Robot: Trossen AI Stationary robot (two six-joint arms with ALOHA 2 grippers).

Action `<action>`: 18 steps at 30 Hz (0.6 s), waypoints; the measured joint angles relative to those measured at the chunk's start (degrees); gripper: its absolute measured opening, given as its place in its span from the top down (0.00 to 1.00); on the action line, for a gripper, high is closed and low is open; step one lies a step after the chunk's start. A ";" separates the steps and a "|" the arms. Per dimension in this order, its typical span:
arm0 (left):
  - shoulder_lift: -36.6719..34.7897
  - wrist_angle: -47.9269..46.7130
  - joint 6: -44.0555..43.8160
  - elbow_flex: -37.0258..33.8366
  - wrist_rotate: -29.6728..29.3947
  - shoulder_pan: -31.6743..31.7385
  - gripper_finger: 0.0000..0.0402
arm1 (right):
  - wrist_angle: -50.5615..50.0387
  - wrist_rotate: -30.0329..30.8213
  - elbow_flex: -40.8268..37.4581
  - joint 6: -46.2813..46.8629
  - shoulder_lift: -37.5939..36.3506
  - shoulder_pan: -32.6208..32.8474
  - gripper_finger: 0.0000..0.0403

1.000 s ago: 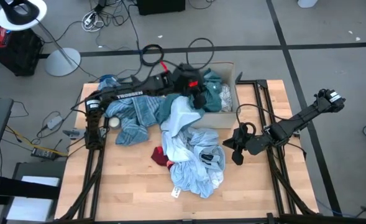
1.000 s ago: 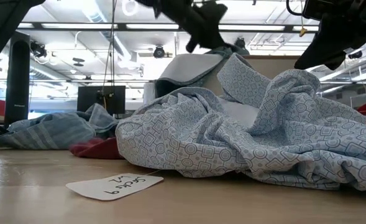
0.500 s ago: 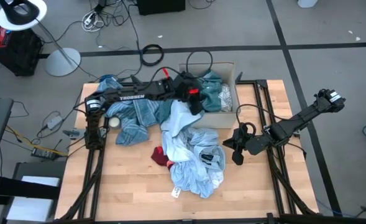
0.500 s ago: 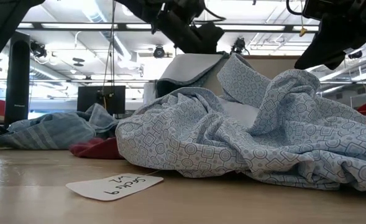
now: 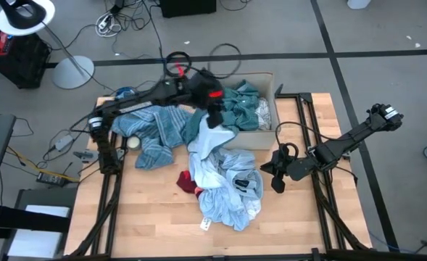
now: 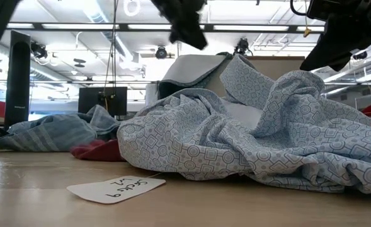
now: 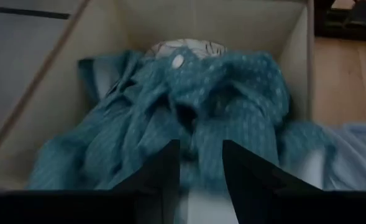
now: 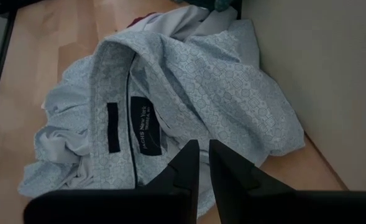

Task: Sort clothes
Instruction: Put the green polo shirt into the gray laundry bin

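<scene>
A teal shirt (image 5: 240, 109) (image 7: 232, 106) lies bunched in the beige cardboard box (image 5: 268, 78), beside a white patterned cloth (image 7: 183, 47). My left gripper (image 5: 215, 116) (image 7: 201, 168) hangs open just above the box's left end and holds nothing. A pale blue shirt (image 5: 210, 139) drapes from the box's near wall onto the table. A white-grey patterned shirt (image 5: 227, 190) (image 8: 170, 87) is heaped mid-table. A blue striped cloth (image 5: 155, 134) lies at the left, and a red piece (image 5: 185, 183) sits near it. My right gripper (image 5: 275, 183) (image 8: 203, 158) hovers right of the heap, shut but for a slit.
A paper tag (image 5: 206, 225) (image 6: 116, 188) lies near the table's front edge. A small round pale object (image 5: 133, 143) sits by the striped cloth. Bare wood shows along the near edge and at the front left. Cables and a lamp base lie on the floor beyond the table.
My left gripper has shifted a little to the left at about the same height, and is still over the box's left end. The clothes on the table and my right gripper have stayed where they were.
</scene>
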 joint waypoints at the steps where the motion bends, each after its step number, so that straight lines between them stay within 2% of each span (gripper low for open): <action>1: -1.68 -0.05 -0.07 -1.28 0.00 0.03 0.69 | -0.15 0.00 0.00 -0.01 0.00 0.00 0.90; 5: -9.80 3.14 -1.76 -10.13 0.13 -0.84 0.69 | -0.11 -0.04 0.00 0.46 -0.01 0.00 0.90; 13: -27.15 20.00 -7.08 -37.66 -1.36 -3.10 0.68 | 0.24 -0.09 0.00 1.15 0.13 0.04 0.90; 18: -34.19 29.49 -11.06 -52.01 -1.29 -3.73 0.68 | 0.41 -0.09 0.00 1.16 0.29 0.04 0.90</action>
